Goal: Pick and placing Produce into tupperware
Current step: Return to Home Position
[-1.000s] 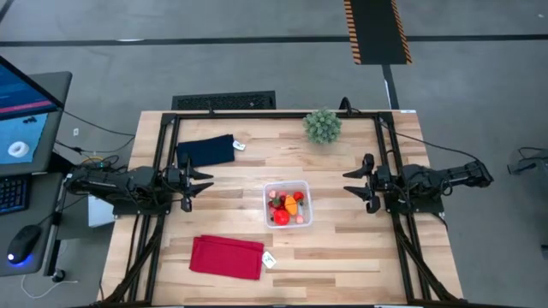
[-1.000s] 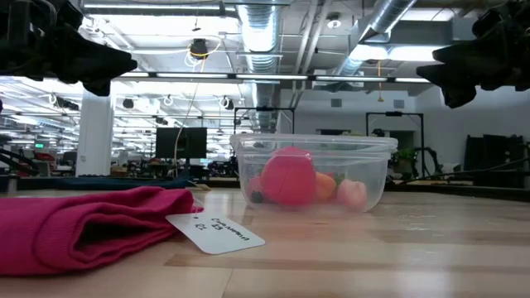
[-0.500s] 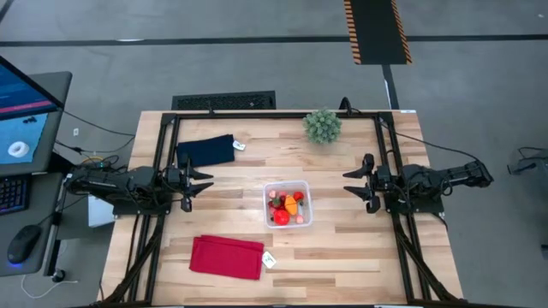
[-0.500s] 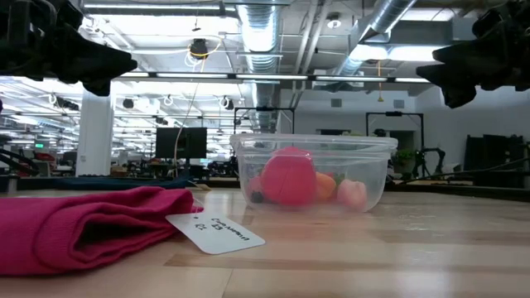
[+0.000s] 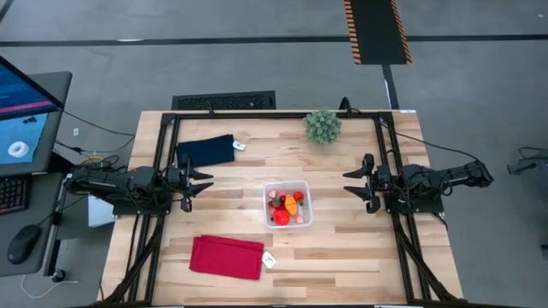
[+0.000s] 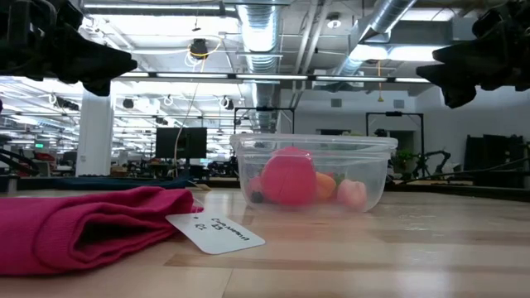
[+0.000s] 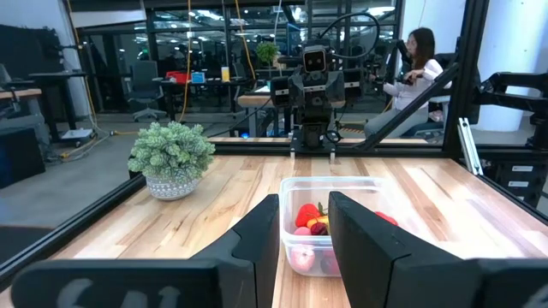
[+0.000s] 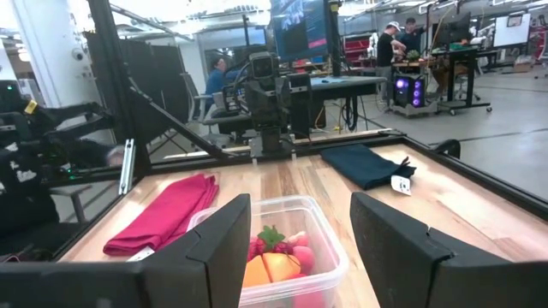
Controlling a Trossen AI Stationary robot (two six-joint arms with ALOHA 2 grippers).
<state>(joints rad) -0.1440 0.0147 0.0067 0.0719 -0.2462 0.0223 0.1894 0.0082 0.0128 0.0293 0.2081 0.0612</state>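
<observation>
The tupperware (image 5: 265,201) sits in the middle of the bench (image 5: 342,248), between the two arms. The produce (image 5: 289,205) is inside it: red bits, an orange one and some pink. From bench height, a big pink piece (image 6: 289,175) shows through the clear wall, with an orange and a pale pink one beside it.

The left gripper (image 5: 205,181) hangs at the bench's left side, fingers spread and empty, pointing at the tupperware. The right gripper (image 5: 348,183) faces it from the right side, likewise spread and holding nothing. Both are raised off the bench and well apart from the tupperware.

A navy cloth (image 5: 206,151) lies just past the left gripper, toward the far edge. A red cloth (image 5: 227,257) lies near the front edge, left of the tupperware, with its white tag (image 5: 269,260) between the two. A green plant (image 5: 323,126) stands at the far edge, right of centre. All three lie to the side of the line from either gripper to the tupperware.

A monitor (image 5: 26,103) stands off the bench's left side. A person (image 7: 419,60) sits in the room beyond the right arm.
</observation>
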